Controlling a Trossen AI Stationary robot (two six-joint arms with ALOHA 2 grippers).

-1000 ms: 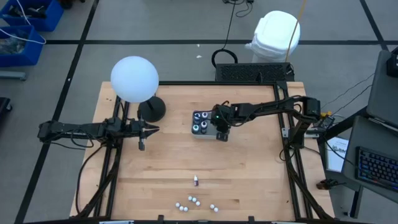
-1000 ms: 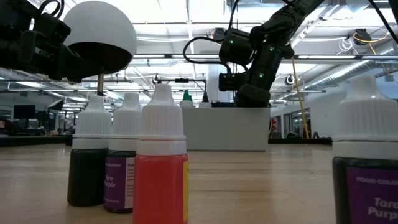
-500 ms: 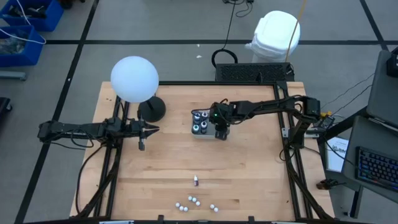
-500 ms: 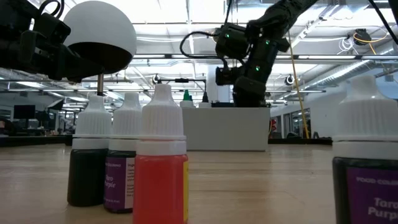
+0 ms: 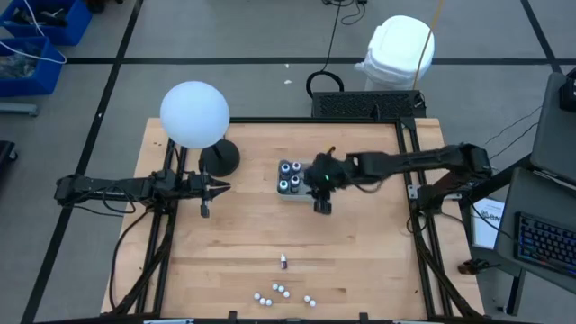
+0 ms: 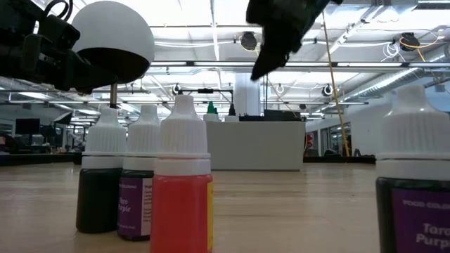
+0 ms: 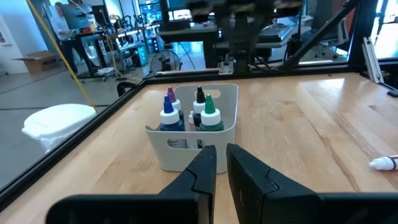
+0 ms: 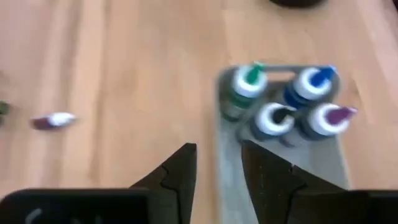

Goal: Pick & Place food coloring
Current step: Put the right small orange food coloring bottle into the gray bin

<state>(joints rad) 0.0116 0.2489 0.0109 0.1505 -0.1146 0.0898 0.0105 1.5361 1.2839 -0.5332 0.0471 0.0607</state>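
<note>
Right gripper (image 5: 321,205) lifted off tray (image 5: 290,192), jaws apart, empty, bottle label (image 6: 422,225) "FOOD COLOR".

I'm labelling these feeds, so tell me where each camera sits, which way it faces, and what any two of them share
High view: overhead, straight down on the table; both arms show.
Low view: table height, level past the near bottles into the room; the right arm hangs above.
Left wrist view: faces the tray, over the left gripper.
Right wrist view: down on the tray, over the right gripper.
Shared: both wrist views show four bottles in the tray.
</note>
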